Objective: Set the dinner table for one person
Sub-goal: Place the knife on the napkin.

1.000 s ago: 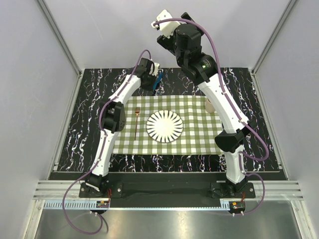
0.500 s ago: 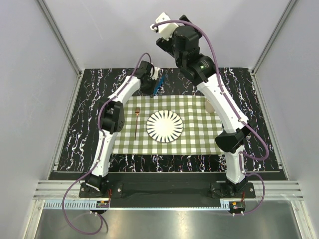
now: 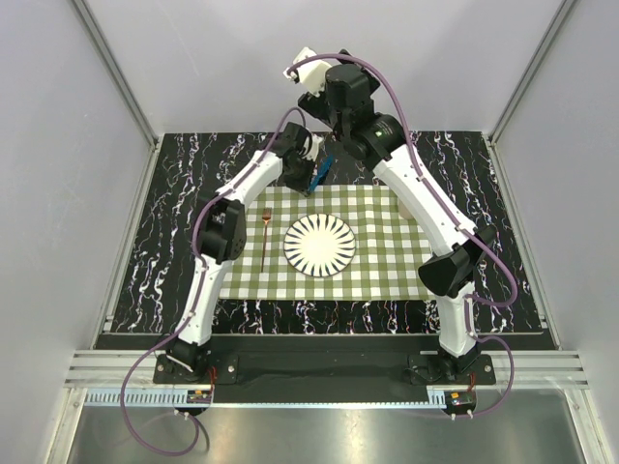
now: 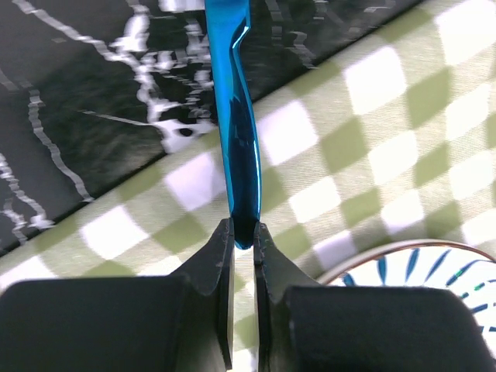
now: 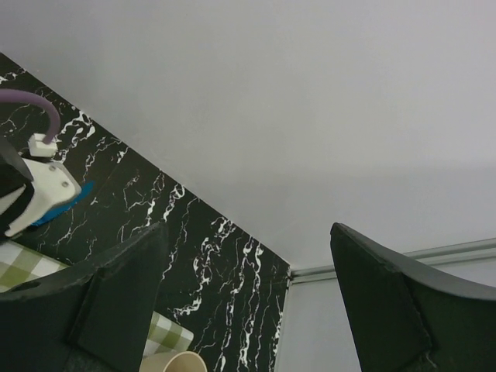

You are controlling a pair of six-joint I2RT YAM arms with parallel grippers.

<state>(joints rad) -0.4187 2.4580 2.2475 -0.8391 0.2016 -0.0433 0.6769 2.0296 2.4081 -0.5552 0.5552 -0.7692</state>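
Item: dinner table (image 3: 164, 242), one. Large rectangular top, black with white marble-like veining and faint coloured streaks, lying flat and level. Seen from behind the arms, its long sides run left to right. It sits inside the enclosure, with its back edge along the pale rear wall and its short ends by the side walls. A green-and-white checked cloth (image 3: 377, 266) covers the middle (a dark border shows on all four sides, broadest at the left and right). Close to, in the left wrist view, the veined surface (image 4: 77, 101) runs out from under the cloth's edge. The right wrist view shows the back strip (image 5: 217, 256) meeting the grey wall.
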